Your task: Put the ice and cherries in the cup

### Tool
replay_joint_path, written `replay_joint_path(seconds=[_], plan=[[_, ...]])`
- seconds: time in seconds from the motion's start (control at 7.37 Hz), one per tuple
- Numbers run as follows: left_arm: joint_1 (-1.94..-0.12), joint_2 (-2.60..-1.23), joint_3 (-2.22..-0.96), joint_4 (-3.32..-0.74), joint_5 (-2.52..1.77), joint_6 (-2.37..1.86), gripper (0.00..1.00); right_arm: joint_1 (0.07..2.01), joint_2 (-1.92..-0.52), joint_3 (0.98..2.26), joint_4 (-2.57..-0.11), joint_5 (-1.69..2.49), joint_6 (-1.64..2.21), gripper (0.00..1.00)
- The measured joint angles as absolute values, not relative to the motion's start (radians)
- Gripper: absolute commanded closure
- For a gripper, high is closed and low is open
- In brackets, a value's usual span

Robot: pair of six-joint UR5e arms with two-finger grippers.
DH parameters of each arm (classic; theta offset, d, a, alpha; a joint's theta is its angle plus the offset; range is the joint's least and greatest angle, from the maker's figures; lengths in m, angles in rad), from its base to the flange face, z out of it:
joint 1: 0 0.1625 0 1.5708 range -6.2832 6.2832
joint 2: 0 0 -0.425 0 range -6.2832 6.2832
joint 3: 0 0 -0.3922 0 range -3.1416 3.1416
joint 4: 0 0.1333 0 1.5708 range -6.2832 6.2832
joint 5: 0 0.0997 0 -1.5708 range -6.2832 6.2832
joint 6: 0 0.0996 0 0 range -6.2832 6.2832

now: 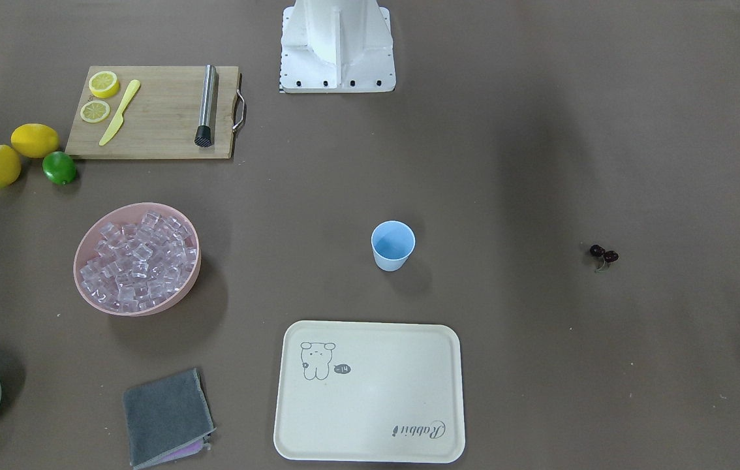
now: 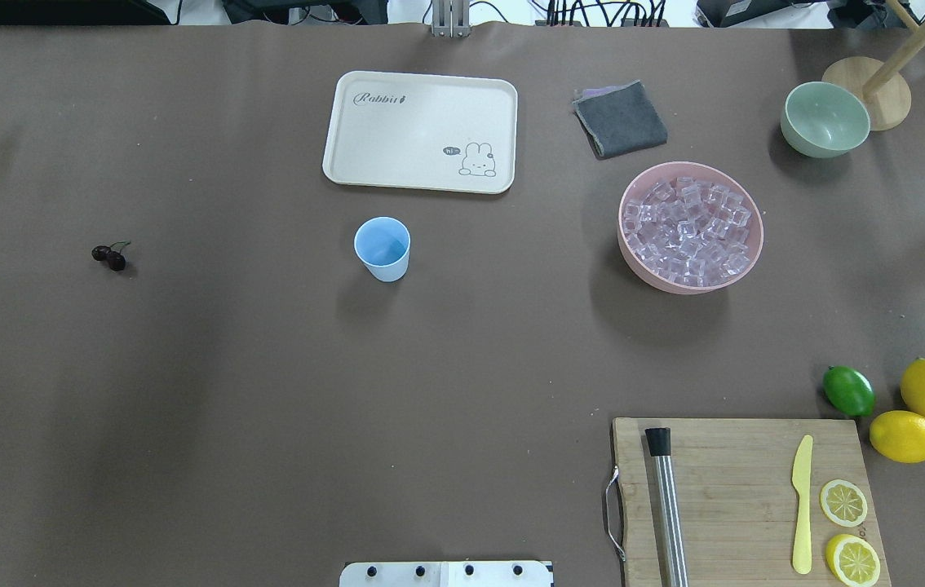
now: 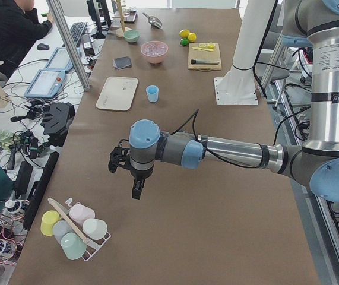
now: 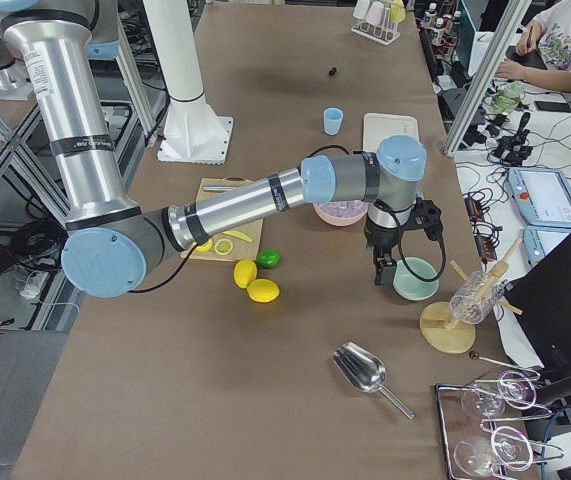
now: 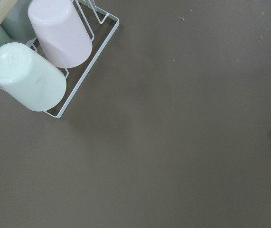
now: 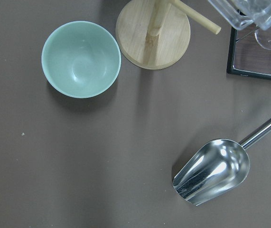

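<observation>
left hand (image 3: 137, 191) and right hand (image 4: 381, 272) each point down, held far outward.

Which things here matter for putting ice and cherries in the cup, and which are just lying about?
For the job: ice in the pink bowl, cherries, cup, perhaps the scoop.
Lying about: tray, grey cloth, green bowl, cutting board, lemons, lime.

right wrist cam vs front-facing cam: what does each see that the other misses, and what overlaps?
Right wrist only: metal scoop, wooden stand base, glassware at the top right corner.
Front-facing only: blue cup, cherries, ice in the pink bowl, cream tray, cutting board, grey cloth.
Shared: the pale green bowl, cut off at the front-facing view's left edge.
</observation>
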State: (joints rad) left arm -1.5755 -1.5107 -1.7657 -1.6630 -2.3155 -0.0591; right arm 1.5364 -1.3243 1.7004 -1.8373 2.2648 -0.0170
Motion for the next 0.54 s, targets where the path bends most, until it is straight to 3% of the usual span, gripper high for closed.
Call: replay_joint_path(seconds=[0.54], plan=[[-1.576, -1.552, -1.754, -1.586, -2.299, -0.058, 0.02, 1.538, -1.318, 1.710, -1.837, 2.303, -0.005, 0.00]])
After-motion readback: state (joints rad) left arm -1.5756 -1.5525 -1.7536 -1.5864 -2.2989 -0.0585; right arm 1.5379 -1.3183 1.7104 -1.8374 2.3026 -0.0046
